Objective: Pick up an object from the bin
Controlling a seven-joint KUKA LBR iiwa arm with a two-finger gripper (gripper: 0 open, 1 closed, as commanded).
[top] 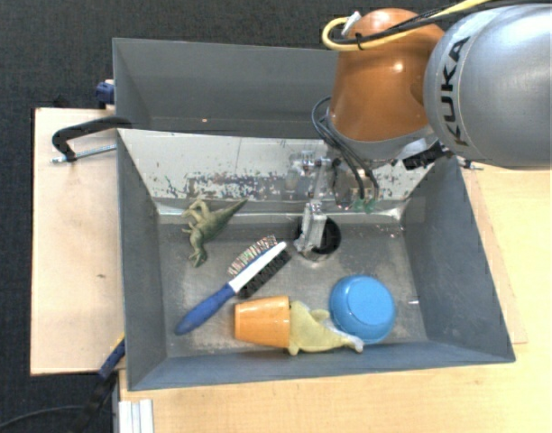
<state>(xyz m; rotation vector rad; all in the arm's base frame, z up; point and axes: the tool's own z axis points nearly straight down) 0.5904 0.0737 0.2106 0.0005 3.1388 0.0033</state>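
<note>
Dark round object lies on the floor of the bin near the back wall, directly under the gripper. Whether the gripper is open or closed cannot be determined. Brush lies near: recommend a straight vertical lift, clear of its bristles.

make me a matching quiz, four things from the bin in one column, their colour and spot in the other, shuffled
1 dinosaur toy
2 brush
3 cup
4 bowl

A orange, on its side at the front
B blue and round, front right
C green, back left
D blue handle, lying slantwise in the middle

Pairs: 1-C, 2-D, 3-A, 4-B
</note>
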